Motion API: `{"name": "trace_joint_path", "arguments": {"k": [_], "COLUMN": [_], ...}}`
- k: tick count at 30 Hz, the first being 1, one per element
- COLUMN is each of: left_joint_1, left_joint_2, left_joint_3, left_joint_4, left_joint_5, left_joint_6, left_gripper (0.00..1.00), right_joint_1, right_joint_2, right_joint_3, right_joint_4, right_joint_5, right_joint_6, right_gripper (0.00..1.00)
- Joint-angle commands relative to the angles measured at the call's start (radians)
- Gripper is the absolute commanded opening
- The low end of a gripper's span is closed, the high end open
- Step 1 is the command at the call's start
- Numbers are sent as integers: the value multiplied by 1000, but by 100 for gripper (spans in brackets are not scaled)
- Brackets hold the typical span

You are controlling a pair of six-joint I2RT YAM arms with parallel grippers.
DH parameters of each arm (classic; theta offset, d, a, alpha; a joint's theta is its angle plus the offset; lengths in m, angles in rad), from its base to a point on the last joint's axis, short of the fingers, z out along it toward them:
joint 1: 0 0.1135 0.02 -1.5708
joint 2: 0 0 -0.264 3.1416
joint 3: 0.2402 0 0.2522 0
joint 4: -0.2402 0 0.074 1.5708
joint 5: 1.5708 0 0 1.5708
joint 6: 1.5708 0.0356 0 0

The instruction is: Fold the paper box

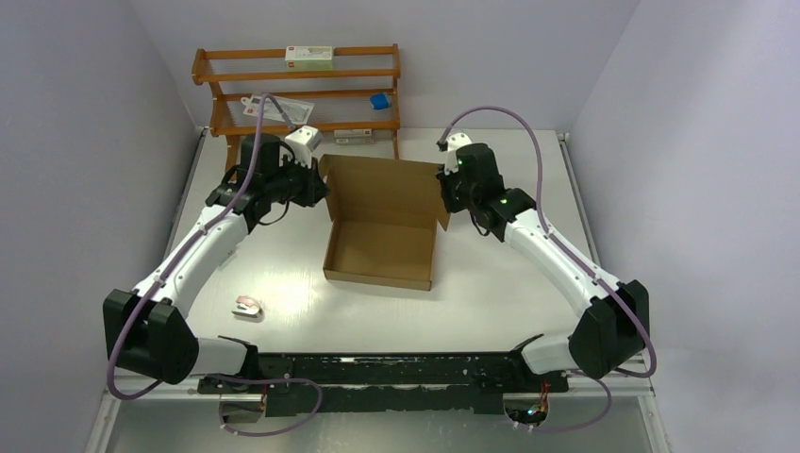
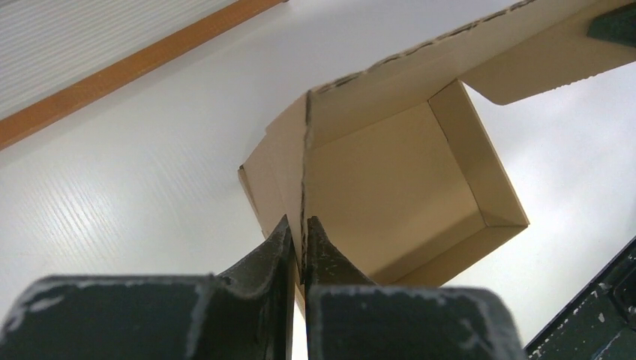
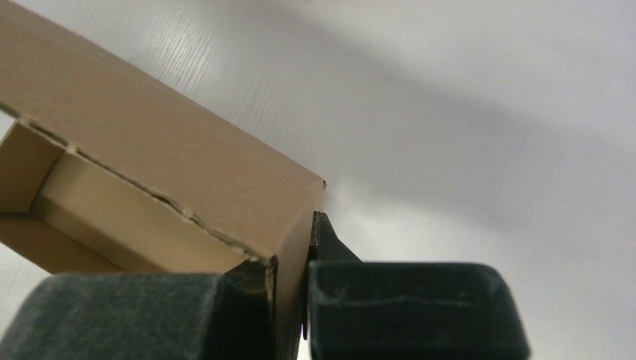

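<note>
The paper box [image 1: 382, 241] is brown corrugated cardboard, folded as a shallow open tray in the middle of the table, with its lid panel [image 1: 382, 184] standing up at the far side. My left gripper [image 1: 319, 184] is shut on the lid's left side flap; the left wrist view shows the flap edge [image 2: 305, 187] pinched between the fingers. My right gripper [image 1: 443, 189] is shut on the lid's right side flap [image 3: 292, 247]. The tray's inside shows in both wrist views [image 2: 390, 195] [image 3: 45, 180].
An orange-brown wooden rack [image 1: 297, 90] stands at the back with a small white carton [image 1: 309, 58], a blue item [image 1: 379, 101] and papers on it. A small white-and-pink object [image 1: 248, 307] lies at the front left. Grey walls close in both sides.
</note>
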Motion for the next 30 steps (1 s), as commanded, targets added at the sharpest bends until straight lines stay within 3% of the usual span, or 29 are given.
{"name": "trace_joint_path", "arguments": {"k": [1, 8, 19, 30], "left_joint_1": [-69, -100, -142, -195], "left_joint_2": [-35, -72, -87, -130], "left_joint_3": [-6, -45, -79, -217], "left_joint_4": [31, 92, 154, 231], "left_joint_5": [9, -18, -41, -113], "left_joint_6": [-97, -186, -250, -310], "left_gripper": [5, 5, 5, 5], "right_joint_1": [62, 107, 126, 226], "right_joint_2": [27, 83, 127, 86], "right_joint_3": [63, 118, 135, -51], "right_joint_4": [-5, -50, -27, 124], "right_joint_5": [50, 234, 352, 427], "right_joint_6": [166, 379, 596, 555], "right_gripper": [0, 0, 0, 0]}}
